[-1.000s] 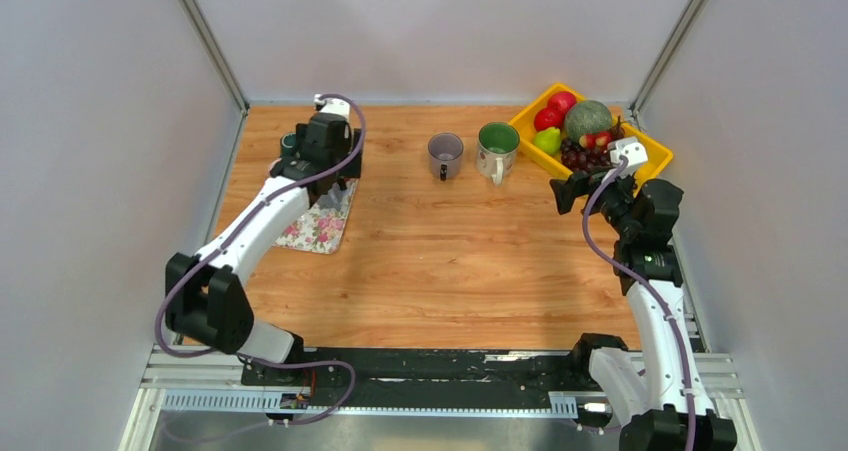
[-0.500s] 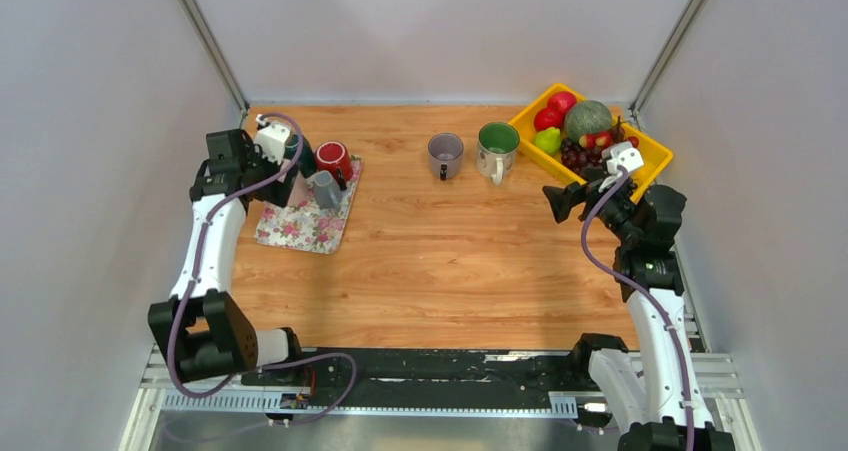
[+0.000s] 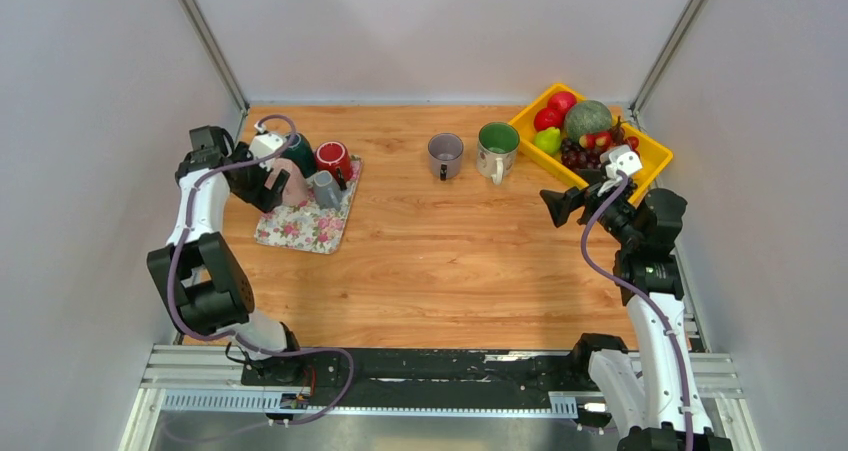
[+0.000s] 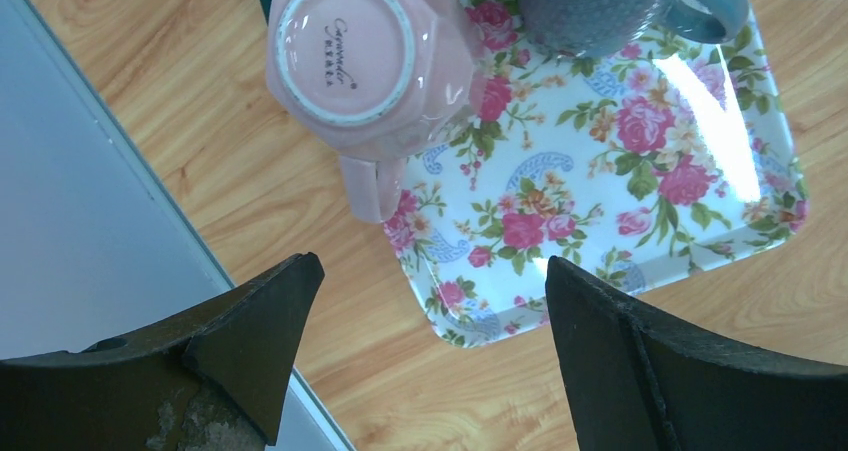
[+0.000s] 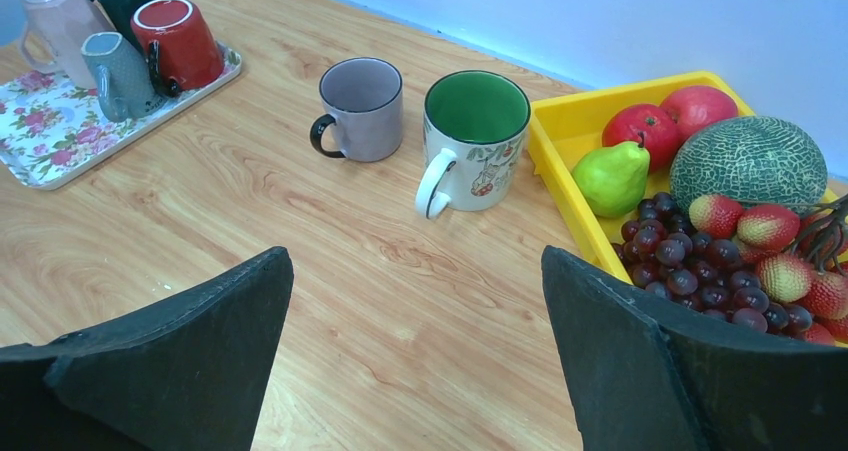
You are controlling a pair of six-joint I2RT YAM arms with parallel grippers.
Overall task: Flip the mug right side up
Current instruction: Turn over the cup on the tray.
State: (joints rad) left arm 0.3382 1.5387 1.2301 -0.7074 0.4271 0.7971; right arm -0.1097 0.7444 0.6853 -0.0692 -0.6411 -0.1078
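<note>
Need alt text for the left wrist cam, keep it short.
An upside-down pink mug sits at the corner of a floral tray on a wooden table, base up, handle pointing toward the camera. The left gripper hangs open below it, touching nothing. A blue-grey mug is cropped at the top edge.

Your left arm point(image 3: 195, 211) reaches far along the left edge, elbow out, wrist bent to the right. Your left fingers point(image 4: 250, 321) are spread wide and hold nothing. Your right arm point(image 3: 660, 321) stands raised, and your right fingers point(image 5: 190, 351) gape wide, empty, pointing left.
</note>
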